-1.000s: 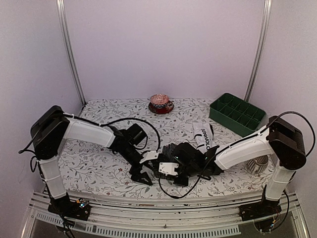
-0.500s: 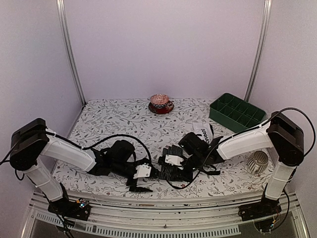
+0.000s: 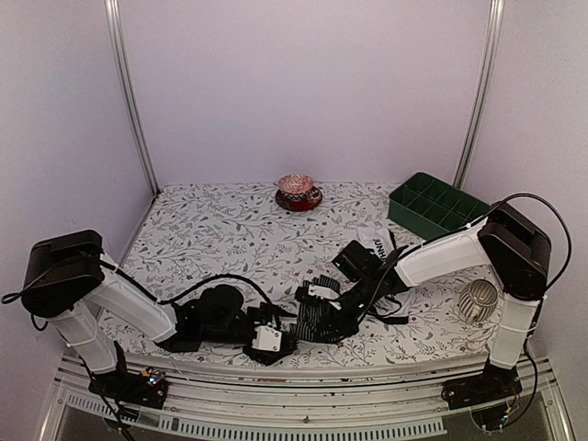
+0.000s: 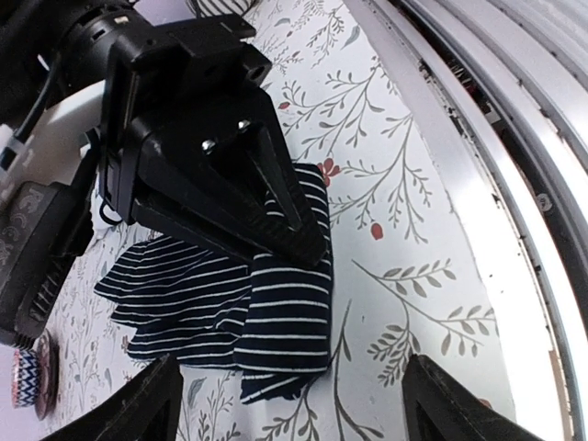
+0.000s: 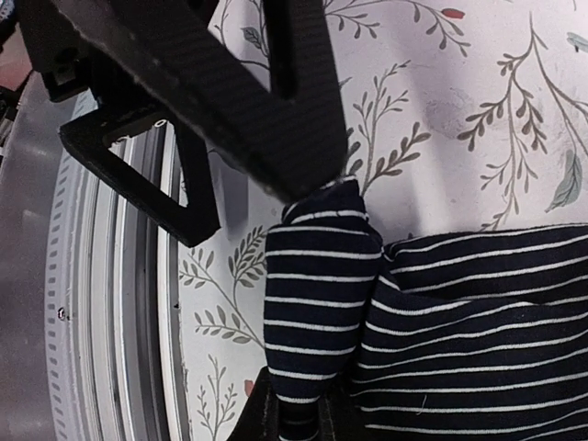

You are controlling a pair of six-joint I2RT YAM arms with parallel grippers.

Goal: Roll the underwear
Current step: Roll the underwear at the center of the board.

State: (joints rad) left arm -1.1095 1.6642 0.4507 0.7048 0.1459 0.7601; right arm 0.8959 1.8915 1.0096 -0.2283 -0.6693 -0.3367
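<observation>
The black striped underwear point(image 3: 319, 322) lies near the table's front edge, partly folded. It also shows in the left wrist view point(image 4: 266, 312) and the right wrist view point(image 5: 317, 276). My right gripper point(image 3: 317, 308) is shut on a folded edge of it point(image 5: 299, 418), low on the table. My left gripper point(image 3: 272, 340) is wide open and empty just left of the cloth; its fingertips point(image 4: 138, 409) straddle bare table in front of the fold. The white underwear with black lettering point(image 3: 378, 250) lies behind the right arm, partly hidden.
A green compartment tray point(image 3: 439, 209) stands at the back right. A red saucer with a patterned bowl point(image 3: 298, 193) is at the back centre. A ribbed metal cup point(image 3: 478, 299) lies at the right. The metal front rail point(image 4: 514, 230) runs close by the left gripper.
My left wrist has swung toward the front edge while its open gripper stays low, next to the cloth. My right wrist has swung back while its gripper stays on the striped underwear.
</observation>
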